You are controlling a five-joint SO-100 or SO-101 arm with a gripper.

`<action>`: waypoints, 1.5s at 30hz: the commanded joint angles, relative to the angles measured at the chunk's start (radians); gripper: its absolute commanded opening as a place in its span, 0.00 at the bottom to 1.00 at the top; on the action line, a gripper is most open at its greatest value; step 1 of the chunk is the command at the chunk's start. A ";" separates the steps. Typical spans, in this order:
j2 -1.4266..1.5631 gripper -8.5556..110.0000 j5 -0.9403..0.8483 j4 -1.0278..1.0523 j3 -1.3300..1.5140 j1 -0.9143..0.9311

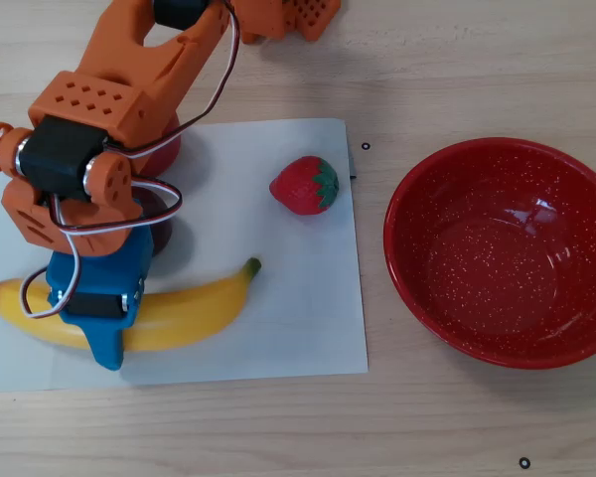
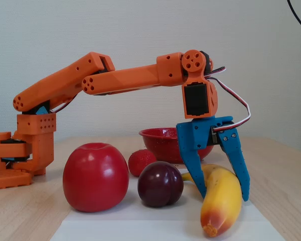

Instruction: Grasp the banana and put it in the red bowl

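Observation:
The yellow banana (image 1: 189,313) lies across the white paper at the left of the overhead view, green stem pointing right. My blue gripper (image 1: 104,333) comes down over its middle and is shut on it. In the fixed view the gripper (image 2: 224,198) has one finger on each side of the banana (image 2: 218,211), whose orange end tilts down toward the paper. The red bowl (image 1: 502,253) sits empty at the right of the overhead view, well clear of the paper. From the fixed camera the red bowl (image 2: 160,138) shows behind the gripper.
A strawberry (image 1: 303,186) lies near the paper's (image 1: 298,318) right edge. A dark plum (image 2: 160,184) and a large red apple (image 2: 95,175) stand just beside the gripper, mostly hidden under the arm in the overhead view. The arm's base (image 2: 20,155) is at far left.

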 commanded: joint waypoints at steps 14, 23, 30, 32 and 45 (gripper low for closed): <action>0.224 0.08 -0.094 0.094 -0.043 -0.015; 0.434 0.08 -0.146 0.005 0.187 0.006; 0.595 0.08 -0.169 -0.037 0.336 0.035; 0.650 0.08 -0.173 -0.048 0.390 0.044; 1.012 0.08 -0.204 -0.021 0.684 0.121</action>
